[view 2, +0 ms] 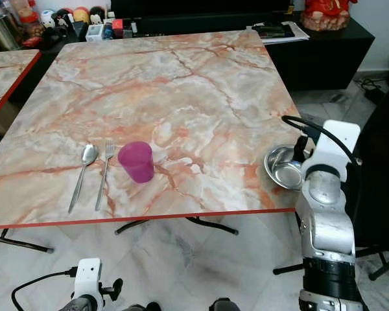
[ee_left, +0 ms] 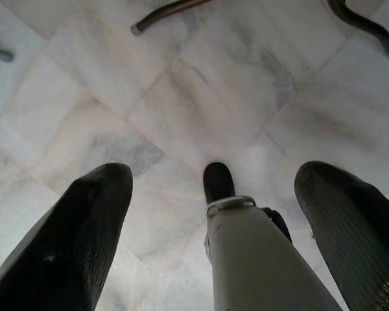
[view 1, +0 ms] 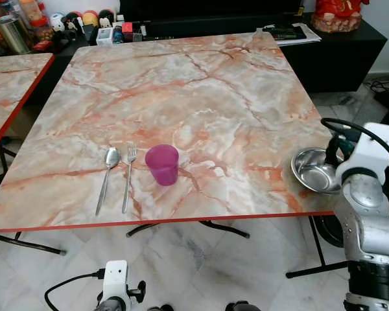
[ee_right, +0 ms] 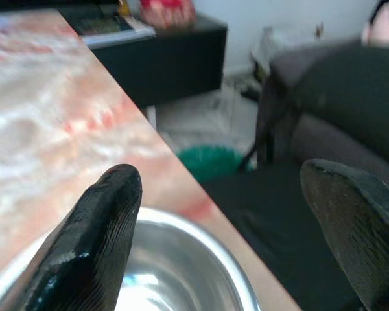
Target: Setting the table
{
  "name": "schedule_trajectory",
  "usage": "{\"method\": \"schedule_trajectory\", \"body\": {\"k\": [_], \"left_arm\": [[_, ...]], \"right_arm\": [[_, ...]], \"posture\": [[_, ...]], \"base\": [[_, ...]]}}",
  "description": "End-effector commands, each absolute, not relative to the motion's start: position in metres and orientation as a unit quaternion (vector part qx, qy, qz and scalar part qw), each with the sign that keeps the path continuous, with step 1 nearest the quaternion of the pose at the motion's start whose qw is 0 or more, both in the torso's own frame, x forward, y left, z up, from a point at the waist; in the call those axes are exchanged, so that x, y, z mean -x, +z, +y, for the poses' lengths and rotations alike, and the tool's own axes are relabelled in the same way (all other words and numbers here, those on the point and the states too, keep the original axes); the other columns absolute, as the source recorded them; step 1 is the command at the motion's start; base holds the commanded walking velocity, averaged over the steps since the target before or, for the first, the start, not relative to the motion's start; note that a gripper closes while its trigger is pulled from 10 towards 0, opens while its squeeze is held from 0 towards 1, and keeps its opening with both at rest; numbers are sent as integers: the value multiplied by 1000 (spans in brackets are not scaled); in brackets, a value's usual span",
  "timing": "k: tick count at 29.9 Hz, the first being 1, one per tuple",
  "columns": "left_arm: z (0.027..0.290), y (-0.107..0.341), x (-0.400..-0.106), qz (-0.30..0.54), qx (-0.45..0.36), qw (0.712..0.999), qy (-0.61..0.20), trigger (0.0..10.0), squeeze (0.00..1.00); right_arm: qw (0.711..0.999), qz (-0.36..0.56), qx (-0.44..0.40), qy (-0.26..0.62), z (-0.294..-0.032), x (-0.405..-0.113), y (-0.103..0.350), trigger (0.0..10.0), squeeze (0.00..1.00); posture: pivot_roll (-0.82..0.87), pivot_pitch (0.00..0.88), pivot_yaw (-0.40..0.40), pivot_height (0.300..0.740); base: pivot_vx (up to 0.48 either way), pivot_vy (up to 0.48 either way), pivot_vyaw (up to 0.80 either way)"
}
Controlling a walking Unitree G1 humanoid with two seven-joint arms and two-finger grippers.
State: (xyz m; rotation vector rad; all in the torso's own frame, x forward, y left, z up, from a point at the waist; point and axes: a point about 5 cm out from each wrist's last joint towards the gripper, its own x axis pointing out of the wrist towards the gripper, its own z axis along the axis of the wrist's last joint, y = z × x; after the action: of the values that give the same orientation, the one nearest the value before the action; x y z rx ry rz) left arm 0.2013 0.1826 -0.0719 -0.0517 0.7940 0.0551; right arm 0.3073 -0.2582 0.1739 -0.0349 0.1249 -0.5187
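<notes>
A: Item one, steel bowl [view 1: 314, 170]: where?

B: Right edge of the table [view 1: 201, 84], lower right of the frame, well apart from the cup [view 1: 162, 164], fork [view 1: 128, 175] and spoon [view 1: 107, 176].

A: Handling?

B: Likely light, rigid, slippery; take it by the rim.

A: Grippers?

B: Right gripper [ee_right: 227, 253] spread wide over the rim, grasping nothing. Left gripper [ee_left: 214, 227] hangs released above the floor.

Magenta cup [view 1: 162, 164], silver bowl [view 1: 314, 170], red-edged pink-orange marbled table [view 1: 201, 84]
</notes>
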Motion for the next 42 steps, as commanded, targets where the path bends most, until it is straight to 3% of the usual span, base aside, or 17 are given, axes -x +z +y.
{"method": "schedule_trajectory", "body": {"k": [1,19,42], "left_arm": [[186,-79,-189,413,26,910,29,10000,0],[186,-82,-184,421,24,906,25,10000,0],[186,-80,-187,420,15,907,20,10000,0]], "right_arm": [[962,69,-8,-266,-260,-302,174,10000,0],[949,81,-59,-299,-266,-297,176,10000,0],[941,131,-123,-286,-251,-294,153,10000,0]], "posture": [[-153,170,57,740],[-151,177,61,740],[-143,172,65,740]], "base": [[0,0,0],[0,0,0],[0,0,0]]}}
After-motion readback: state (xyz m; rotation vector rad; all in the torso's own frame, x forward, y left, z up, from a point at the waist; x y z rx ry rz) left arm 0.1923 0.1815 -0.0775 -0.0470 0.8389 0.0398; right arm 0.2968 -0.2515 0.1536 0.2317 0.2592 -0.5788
